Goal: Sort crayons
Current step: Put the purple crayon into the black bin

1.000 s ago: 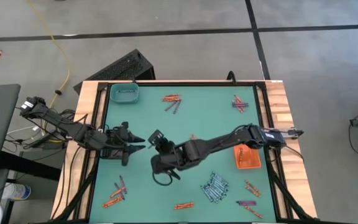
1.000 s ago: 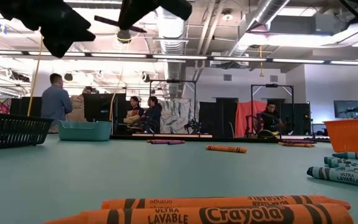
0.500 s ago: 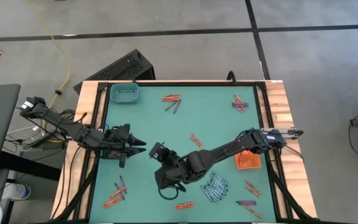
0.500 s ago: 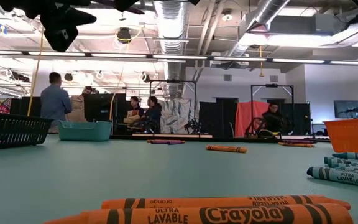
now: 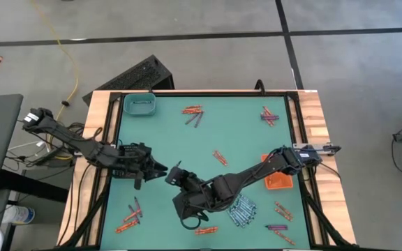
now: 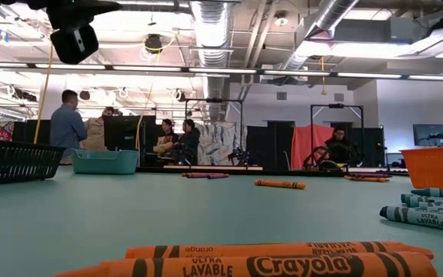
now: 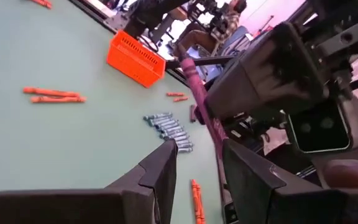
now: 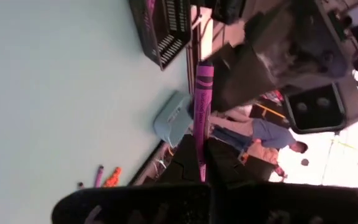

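The right gripper [image 8: 199,177] is pinching a purple crayon [image 8: 201,99] by one end — its long axis lying crosswise to the left gripper [image 7: 197,171], whose fingers are waiting apart mid-table.

purple crayon [image 8: 202,109], orange tray [image 5: 279,179]

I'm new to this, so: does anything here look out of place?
Not the trays: the black tray lies on the green mat at its left edge, under the left arm; the orange tray is on the mat too.
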Robot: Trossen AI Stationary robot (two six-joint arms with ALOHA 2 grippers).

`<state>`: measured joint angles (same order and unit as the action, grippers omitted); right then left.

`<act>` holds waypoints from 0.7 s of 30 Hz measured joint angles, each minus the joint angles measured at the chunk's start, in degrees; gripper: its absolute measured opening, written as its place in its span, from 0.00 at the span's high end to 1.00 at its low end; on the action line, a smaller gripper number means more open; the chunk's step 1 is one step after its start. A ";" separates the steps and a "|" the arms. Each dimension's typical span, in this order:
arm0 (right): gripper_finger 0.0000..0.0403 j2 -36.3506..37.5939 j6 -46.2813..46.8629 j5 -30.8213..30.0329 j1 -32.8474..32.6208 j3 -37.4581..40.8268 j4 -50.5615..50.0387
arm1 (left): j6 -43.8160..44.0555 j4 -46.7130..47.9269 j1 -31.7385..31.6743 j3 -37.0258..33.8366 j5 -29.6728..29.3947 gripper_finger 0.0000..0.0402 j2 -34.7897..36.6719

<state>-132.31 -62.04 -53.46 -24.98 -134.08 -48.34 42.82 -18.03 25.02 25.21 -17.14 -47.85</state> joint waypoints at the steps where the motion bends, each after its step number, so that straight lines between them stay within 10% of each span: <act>1: 1.00 0.00 -0.28 0.06 -0.06 0.00 0.25 | -0.05 -0.96 0.00 0.00 0.33 0.71 -0.19; 21: 1.00 -0.28 -6.14 2.33 0.33 0.11 3.61 | 4.64 -3.98 -0.13 0.06 4.51 0.71 -3.96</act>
<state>-132.60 -68.18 -51.13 -24.64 -133.97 -44.73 47.46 -22.01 24.88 25.28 -12.63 -51.81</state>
